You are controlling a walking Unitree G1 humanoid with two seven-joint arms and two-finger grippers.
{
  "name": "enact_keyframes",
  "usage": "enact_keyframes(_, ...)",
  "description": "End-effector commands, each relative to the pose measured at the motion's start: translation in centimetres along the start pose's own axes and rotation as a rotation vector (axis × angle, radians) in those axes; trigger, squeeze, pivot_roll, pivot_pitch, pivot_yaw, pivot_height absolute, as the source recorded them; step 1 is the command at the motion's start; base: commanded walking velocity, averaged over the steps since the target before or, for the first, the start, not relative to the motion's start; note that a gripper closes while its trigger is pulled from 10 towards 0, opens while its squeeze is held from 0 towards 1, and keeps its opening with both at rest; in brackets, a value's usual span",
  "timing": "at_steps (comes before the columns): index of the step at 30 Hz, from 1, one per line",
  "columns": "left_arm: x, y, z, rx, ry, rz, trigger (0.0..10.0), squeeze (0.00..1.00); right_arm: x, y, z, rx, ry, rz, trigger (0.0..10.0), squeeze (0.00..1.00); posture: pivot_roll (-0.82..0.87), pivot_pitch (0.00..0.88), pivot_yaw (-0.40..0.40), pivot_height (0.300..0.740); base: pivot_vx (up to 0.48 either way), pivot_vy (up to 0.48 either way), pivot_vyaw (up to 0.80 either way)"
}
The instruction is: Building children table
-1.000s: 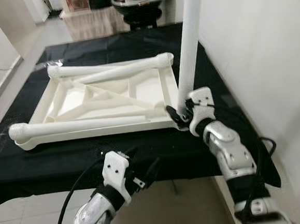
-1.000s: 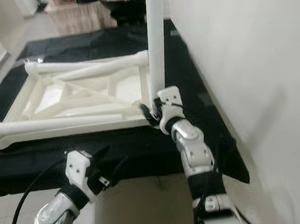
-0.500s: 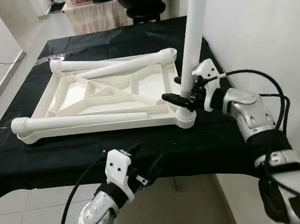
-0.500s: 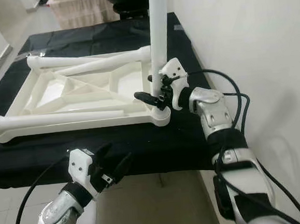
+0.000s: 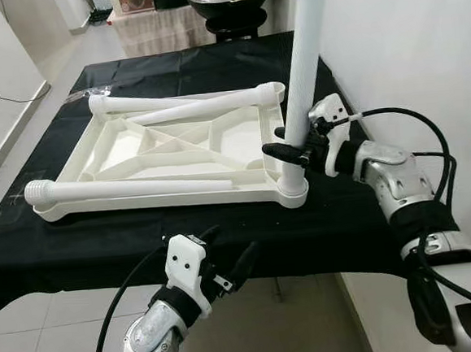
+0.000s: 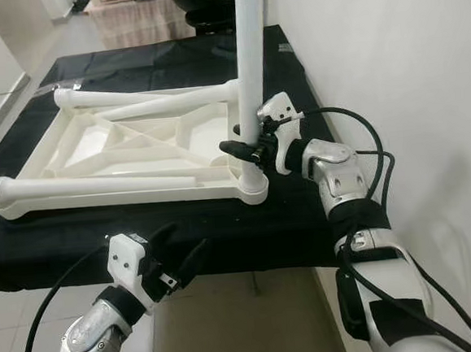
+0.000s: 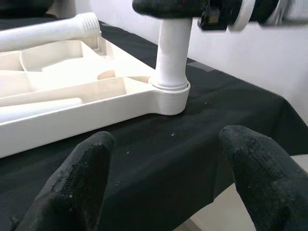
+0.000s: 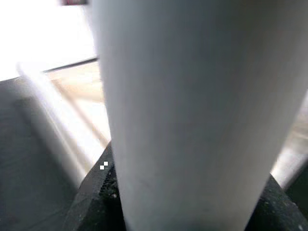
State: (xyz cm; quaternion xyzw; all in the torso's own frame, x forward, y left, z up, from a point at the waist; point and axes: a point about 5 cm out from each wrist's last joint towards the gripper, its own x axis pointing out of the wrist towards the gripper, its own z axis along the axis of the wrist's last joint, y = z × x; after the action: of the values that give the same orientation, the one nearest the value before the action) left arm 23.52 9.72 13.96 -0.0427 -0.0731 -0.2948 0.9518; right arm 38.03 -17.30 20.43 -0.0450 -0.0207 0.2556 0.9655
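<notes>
White plastic fills the grasp of the right gripper: its two black fingers are closed around the upright table leg, low on the shaft, just above the corner socket of the upturned table frame. That leg stands near the white wall, at the frame's near right corner, and the frame lies flat on the black tabletop.

From where I stand, the main risk is the leg going in crooked. It appears seated in the socket, but I cannot tell how deep; if the wrist pushes sideways while turning, the threads may bind, or the whole light frame may slide across the black cloth, since nothing pins it down. The left gripper hangs off the front edge, fingers spread wide and holding nothing, so it offers no bracing. The right arm's loose cable loops close to the wall and might snag on a twist.

Counted: one frame, one leg standing, and three more legs lying across or along the frame, namely the front leg with a threaded end, the back leg and the slanted leg. Two grippers, one cloth-covered tabletop.
</notes>
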Motion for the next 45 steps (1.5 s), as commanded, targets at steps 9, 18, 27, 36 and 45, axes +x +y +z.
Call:
enact_keyframes(9,-0.2,0.6,-0.3,-0.001,0.017,0.013,10.0,0.0,-3.3,6.4,-6.0,0.07,0.186,-0.377,0.0,0.0,0.0,0.149,0.046,0.74,0.0,0.0,0.0)
enact_keyframes(18,0.2,0.9,-0.6,-0.002,0.01,0.044,10.0,0.0,3.6,5.1,-2.0,-0.015,0.06,-0.267,10.0,0.0,0.04,0.123,0.029,0.74,0.0,0.0,0.0)
enact_keyframes(27,0.0,1.0,-0.5,-0.004,0.016,0.036,10.0,0.0,0.5,2.6,-1.6,0.022,0.03,-0.388,10.0,1.0,0.03,0.135,0.045,0.74,0.0,0.0,0.0)
enact_keyframes(36,-0.3,1.4,-0.4,0.019,0.032,0.03,10.0,0.0,-5.6,4.5,-5.5,0.116,0.022,-0.271,10.0,0.11,0.01,0.152,0.06,0.74,0.0,0.0,0.0)
enact_keyframes(45,-0.5,2.4,-0.6,0.058,0.08,0.088,10.0,0.0,-9.7,7.8,-6.6,0.141,0.006,-0.248,10.0,0.0,0.0,0.152,0.08,0.74,0.0,0.0,0.0)
